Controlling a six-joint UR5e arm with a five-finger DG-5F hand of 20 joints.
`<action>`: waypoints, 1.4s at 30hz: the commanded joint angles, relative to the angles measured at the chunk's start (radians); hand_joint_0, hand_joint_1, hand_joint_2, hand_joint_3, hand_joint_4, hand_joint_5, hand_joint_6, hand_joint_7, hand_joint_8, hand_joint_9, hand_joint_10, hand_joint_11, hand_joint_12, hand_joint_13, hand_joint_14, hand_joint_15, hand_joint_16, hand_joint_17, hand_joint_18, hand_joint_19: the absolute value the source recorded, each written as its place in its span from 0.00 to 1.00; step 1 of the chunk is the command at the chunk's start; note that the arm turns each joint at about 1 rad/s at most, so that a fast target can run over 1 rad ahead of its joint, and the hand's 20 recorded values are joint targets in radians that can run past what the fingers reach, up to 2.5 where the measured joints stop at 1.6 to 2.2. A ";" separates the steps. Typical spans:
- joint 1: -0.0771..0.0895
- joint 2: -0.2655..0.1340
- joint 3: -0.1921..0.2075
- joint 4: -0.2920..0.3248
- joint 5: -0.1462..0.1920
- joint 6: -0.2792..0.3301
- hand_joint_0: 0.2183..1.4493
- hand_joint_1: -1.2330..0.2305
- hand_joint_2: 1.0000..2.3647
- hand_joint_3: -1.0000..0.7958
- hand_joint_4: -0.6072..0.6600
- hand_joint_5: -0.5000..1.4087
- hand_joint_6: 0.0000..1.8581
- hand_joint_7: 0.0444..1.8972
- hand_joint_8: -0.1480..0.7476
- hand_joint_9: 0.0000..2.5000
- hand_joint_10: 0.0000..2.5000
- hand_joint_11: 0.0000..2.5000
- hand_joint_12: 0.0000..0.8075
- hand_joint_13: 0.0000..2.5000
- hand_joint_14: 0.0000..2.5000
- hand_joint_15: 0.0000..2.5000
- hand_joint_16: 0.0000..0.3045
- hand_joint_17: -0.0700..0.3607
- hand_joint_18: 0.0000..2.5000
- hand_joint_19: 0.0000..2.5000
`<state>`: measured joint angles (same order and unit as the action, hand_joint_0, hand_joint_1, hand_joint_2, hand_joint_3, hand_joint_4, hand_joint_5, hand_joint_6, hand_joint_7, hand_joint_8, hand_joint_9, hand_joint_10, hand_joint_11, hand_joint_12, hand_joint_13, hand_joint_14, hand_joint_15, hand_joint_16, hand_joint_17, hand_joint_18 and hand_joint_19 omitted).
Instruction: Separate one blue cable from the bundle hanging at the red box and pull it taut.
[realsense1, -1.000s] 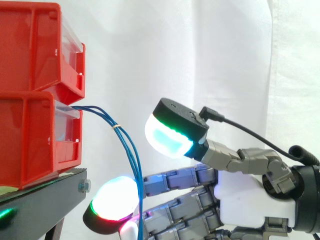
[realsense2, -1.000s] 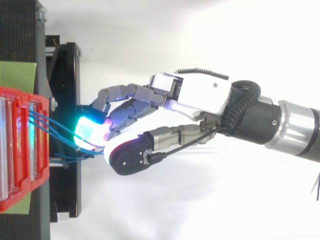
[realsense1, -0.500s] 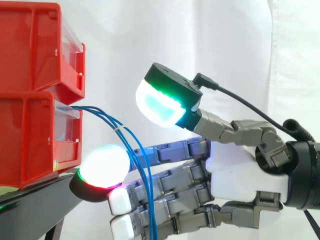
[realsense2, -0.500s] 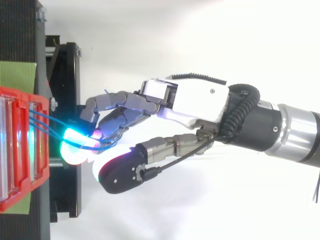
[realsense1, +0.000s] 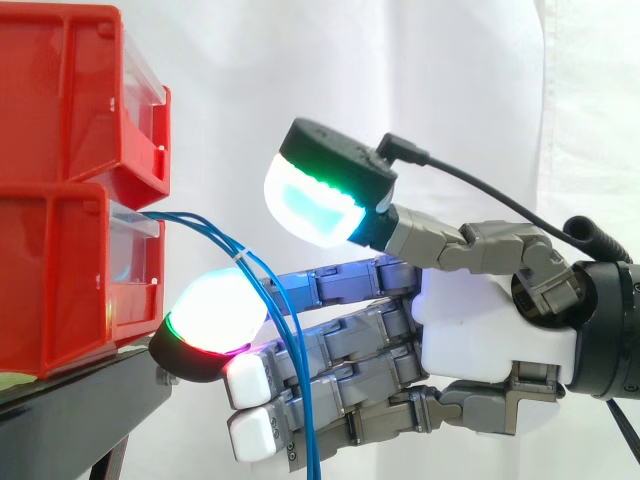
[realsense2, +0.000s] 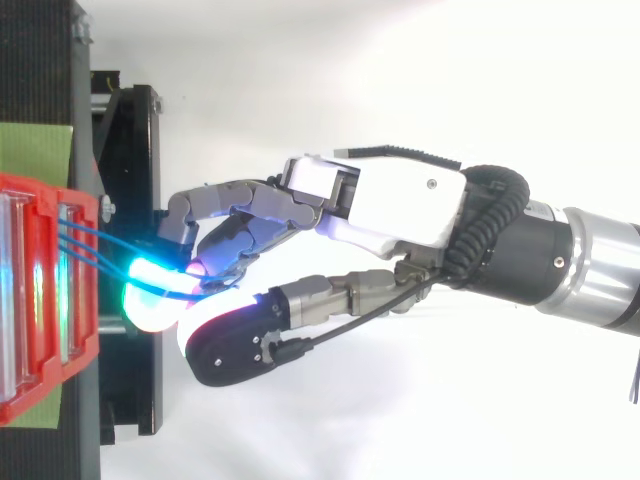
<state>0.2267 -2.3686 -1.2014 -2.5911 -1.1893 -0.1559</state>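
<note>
Compared with a second ago, the robot hand (realsense1: 480, 330) has come up and pushed in toward the red box (realsense1: 60, 280). Its fingers now reach under and past the blue cables (realsense1: 205, 225), and the thumb has lifted higher.

Right now the robot hand is spread. The fingers are pretty much straight and the thumb pad (realsense1: 305, 205) sits well above them, so nothing is pinched yet as far as I can see. The cables come out of the lower box, arc down past a pale tie (realsense1: 238, 256) and hang across the fingers, just beside the glowing fingertip (realsense1: 215, 318) near the black stand (realsense1: 80, 420).

Handling-wise, I'd guess these are thin, light, floppy wires with smooth jackets, so they'll slide off a pad easily. The tie keeps them bunched up top. My pick would be to grab one strand below the tie, where they hang loose, and pinch it between the thumb pad and a finger pad. Pull gently, since the far end is anchored in the box.

From the side you get the drop, the tie and the thumb-to-finger gap. From the top you get the strands (realsense2: 85, 243) leaving the box side by side, then curling round the fingertips. The hang itself is hidden from up there.
</note>
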 joint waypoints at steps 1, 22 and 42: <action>-0.001 0.000 -0.001 0.000 0.000 -0.001 0.33 0.48 0.01 0.35 0.65 0.19 0.27 0.59 0.50 0.32 0.01 0.29 0.44 0.32 0.01 0.21 0.16 0.42 0.23 0.23; -0.004 0.002 0.000 -0.003 0.000 0.009 0.34 0.46 0.02 0.45 0.61 0.17 0.36 0.56 0.53 0.37 0.01 0.33 0.47 0.36 0.01 0.23 0.17 0.43 0.26 0.22; -0.018 0.002 0.006 -0.011 -0.004 0.022 0.31 0.36 0.00 0.28 0.63 0.14 0.47 0.42 0.53 0.39 0.01 0.41 0.47 0.39 0.01 0.24 0.16 0.42 0.29 0.23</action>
<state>0.2122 -2.3669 -1.1953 -2.6002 -1.1926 -0.1342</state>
